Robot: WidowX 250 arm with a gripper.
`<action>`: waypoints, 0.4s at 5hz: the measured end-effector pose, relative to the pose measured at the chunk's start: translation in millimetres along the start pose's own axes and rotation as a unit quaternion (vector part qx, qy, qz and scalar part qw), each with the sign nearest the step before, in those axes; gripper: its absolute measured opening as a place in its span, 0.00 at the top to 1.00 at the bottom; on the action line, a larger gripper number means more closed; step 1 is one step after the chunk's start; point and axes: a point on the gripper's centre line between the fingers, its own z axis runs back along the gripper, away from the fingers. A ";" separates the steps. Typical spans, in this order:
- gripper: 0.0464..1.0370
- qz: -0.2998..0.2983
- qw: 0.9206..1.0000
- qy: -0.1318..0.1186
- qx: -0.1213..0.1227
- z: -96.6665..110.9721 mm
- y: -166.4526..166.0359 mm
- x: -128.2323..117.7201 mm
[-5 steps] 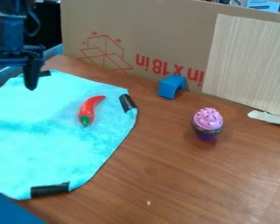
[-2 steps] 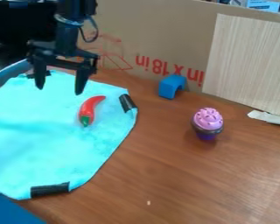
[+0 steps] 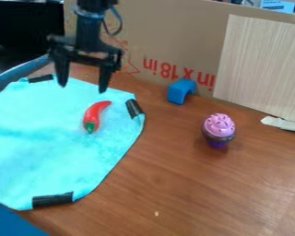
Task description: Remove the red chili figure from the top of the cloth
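Camera view: the gripper (image 3: 83, 88), spread wide, has been shifted right, roughly behind the chili (image 3: 94, 116) near the right edge of the cloth (image 3: 45, 156); forward lowering seems needed.

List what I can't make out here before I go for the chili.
All in the camera view:
- Cloth: left part cut off by the left edge.
- Chili: underside hidden by its own body.
- Arm: upper part cut off by the top edge.
- Blue thing: cut off by the lower-left corner.
- Pale speck: too small to identify.
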 end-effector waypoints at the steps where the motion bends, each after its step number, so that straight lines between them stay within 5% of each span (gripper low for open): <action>1: 0.04 -0.031 0.999 -0.002 -0.009 4.3 -4.9 2.4; 2: 0.04 -0.043 0.999 0.031 -0.004 -13.8 -17.5 6.0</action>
